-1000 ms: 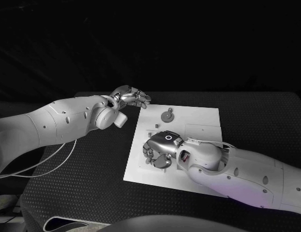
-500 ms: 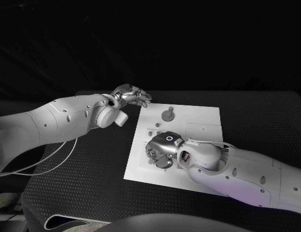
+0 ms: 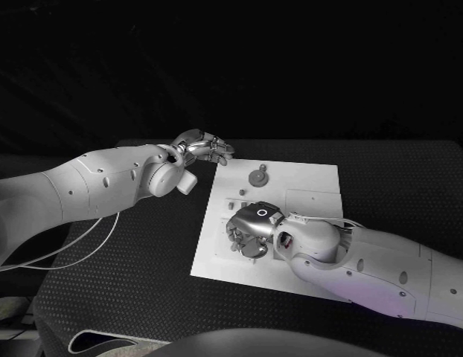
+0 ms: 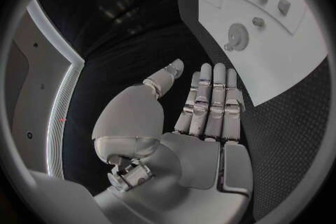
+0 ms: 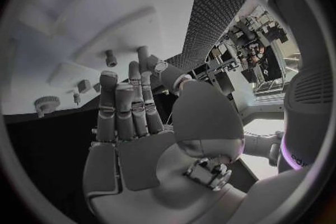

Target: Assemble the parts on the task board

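Parts point(image 3: 257, 178) look small, stiff, light; right hand point(image 3: 251, 232) hovers over them perhaps grasping one, pinch by rims; left hand point(image 3: 200, 148) released

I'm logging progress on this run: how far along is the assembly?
Early, as far as I can tell. Done: nothing plainly. In hand: the right robot hand works over the board; whether it holds a part is unclear. The left robot hand is open off the board's corner. Left: the round part lies loose.

White task board point(image 3: 312, 182) lies flat mid-table. Round grey geared part point(image 3: 257, 178) lies at its far-left end; smaller parts point(image 4: 283, 7) nearby.
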### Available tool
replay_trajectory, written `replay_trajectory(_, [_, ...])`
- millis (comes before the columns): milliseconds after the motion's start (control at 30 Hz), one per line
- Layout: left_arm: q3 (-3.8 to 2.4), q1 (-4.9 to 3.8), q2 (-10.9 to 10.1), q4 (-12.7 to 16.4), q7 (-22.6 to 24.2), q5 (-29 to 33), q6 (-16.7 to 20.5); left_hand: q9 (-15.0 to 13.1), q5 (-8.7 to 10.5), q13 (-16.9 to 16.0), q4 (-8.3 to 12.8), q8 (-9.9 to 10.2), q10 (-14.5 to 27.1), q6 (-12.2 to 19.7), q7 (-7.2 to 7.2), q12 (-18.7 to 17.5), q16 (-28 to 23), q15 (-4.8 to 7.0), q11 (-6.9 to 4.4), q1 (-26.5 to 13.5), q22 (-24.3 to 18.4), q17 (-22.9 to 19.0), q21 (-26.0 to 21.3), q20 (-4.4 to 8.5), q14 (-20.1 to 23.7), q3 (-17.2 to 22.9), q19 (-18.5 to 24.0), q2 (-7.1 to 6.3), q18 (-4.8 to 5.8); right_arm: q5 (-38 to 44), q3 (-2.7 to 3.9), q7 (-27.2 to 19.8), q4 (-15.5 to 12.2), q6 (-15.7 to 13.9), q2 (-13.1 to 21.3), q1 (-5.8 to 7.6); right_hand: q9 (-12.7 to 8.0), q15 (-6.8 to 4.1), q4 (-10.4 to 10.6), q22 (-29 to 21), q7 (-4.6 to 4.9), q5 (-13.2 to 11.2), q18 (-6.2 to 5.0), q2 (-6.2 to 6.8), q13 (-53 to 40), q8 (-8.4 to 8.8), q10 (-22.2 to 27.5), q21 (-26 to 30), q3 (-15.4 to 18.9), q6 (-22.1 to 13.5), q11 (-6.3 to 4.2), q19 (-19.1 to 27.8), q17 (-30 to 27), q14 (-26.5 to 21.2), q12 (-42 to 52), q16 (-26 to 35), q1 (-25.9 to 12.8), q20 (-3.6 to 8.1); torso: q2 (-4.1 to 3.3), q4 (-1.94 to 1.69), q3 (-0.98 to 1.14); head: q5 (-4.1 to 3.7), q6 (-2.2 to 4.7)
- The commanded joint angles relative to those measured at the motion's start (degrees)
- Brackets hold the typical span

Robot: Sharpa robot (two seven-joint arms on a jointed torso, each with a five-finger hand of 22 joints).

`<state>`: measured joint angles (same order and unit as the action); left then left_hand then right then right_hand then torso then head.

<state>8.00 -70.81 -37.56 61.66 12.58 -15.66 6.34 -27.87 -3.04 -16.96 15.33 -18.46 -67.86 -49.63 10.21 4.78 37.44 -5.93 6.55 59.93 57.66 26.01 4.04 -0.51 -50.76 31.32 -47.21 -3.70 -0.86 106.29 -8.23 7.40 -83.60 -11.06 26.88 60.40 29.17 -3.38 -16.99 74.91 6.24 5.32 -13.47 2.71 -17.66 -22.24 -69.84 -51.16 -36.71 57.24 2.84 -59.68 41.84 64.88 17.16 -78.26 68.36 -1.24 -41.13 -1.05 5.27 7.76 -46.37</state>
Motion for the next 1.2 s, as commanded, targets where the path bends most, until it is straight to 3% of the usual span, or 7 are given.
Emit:
replay_trajectory(33, [-0.05, -0.04, 0.14, 0.01, 0.37, 0.31, -0.8, 0.09, 0.07, 0.07, -0.17, -0.15, 0.3, 0.25, -0.21, -0.33, -0.2, -0.05, 0.08, -0.65, -0.06, 0.11, -0.14, -0.26, -0.3, -0.11, -0.19, 0.07, 0.85, 1.38, 0.02, 0.57, 0.05, 0.55, 0.09, 0.0, 0.27, -0.32, 0.08, 1.02, 0.09, 0.2, -1.53, -1.18, -0.92, -0.16, -0.47, -0.3, -0.38, 0.46, -0.28, -0.02, 0.04, 0.04, 0.29, -0.08, 1.29, 0.2, 0.01, -0.04, -0.04, -0.03, 0.0])
replay_trajectory(467, [-0.05, -0.04, 0.21, -0.02, 0.33, 0.31, -0.76, 0.1, 0.07, 0.07, -0.18, -0.15, 0.31, 0.26, -0.21, -0.33, -0.27, -0.05, 0.08, -0.63, -0.1, 0.2, -0.14, -0.26, -0.31, -0.11, -0.18, 0.07, 0.85, 0.23, 0.0, -0.57, 0.54, 3.01, -0.76, 0.0, 0.4, -0.19, 0.1, 1.01, 0.23, 0.17, -1.53, -0.99, -1.08, 0.06, -0.12, -0.15, -0.49, 0.17, -0.15, 0.24, 0.03, -0.19, 0.07, 0.11, 0.91, 0.11, -0.02, 0.03, -0.02, -0.02, -0.15])
replay_trajectory(800, [-0.05, -0.04, 0.3, -0.06, 0.31, 0.31, -0.83, 0.1, 0.07, 0.07, -0.18, -0.16, 0.31, 0.26, -0.22, -0.33, -0.32, -0.05, 0.08, -0.62, -0.12, 0.26, -0.14, -0.26, -0.31, -0.11, -0.18, 0.06, 0.85, -0.77, -1.53, -0.85, 1.67, 2.87, -1.9, 0.0, 0.44, 0.14, 0.1, 1.02, 0.57, 0.17, -1.53, -0.66, -1.14, 0.59, 0.71, 0.03, -0.58, -0.52, 0.18, 0.62, 0.06, -0.46, -0.49, 0.28, 0.53, -0.05, -0.02, -0.01, -0.01, -0.16, -0.2])
replay_trajectory(933, [-0.05, -0.04, 0.25, -0.01, 0.28, 0.31, -0.84, 0.1, 0.07, 0.07, -0.19, -0.16, 0.31, 0.26, -0.22, -0.33, -0.33, -0.05, 0.08, -0.62, -0.13, 0.28, -0.14, -0.26, -0.31, -0.12, -0.18, 0.06, 0.85, -1.88, -1.66, -0.89, 1.96, 2.83, -1.83, 0.0, 0.02, 1.08, 0.21, 1.06, 1.51, 0.13, -1.53, 0.92, -0.8, 2.05, 2.98, 0.18, 0.04, -2.67, 1.14, 1.1, 0.19, -0.96, -1.89, 0.33, -0.58, -0.42, 0.0, 0.04, -0.04, -0.22, -0.11])
replay_trajectory(1200, [-0.05, -0.04, 0.09, 0.02, 0.14, 0.31, -0.87, 0.1, 0.07, 0.07, -0.2, -0.16, 0.32, 0.26, -0.23, -0.34, -0.37, -0.06, 0.09, -0.65, -0.15, 0.32, -0.14, -0.27, -0.32, -0.14, -0.18, 0.03, 0.85, -3.48, -1.74, -1.22, 2.13, 0.42, -1.28, 0.01, -1.4, 2.92, 0.73, 0.93, 3.24, 0.15, -1.53, 5.38, 0.03, 4.9, 7.05, 0.58, 1.49, -6.95, 3.04, 1.63, 0.43, -2.18, -4.37, 0.26, -4.14, -1.1, -0.01, 0.03, 0.0, -0.3, -0.1])
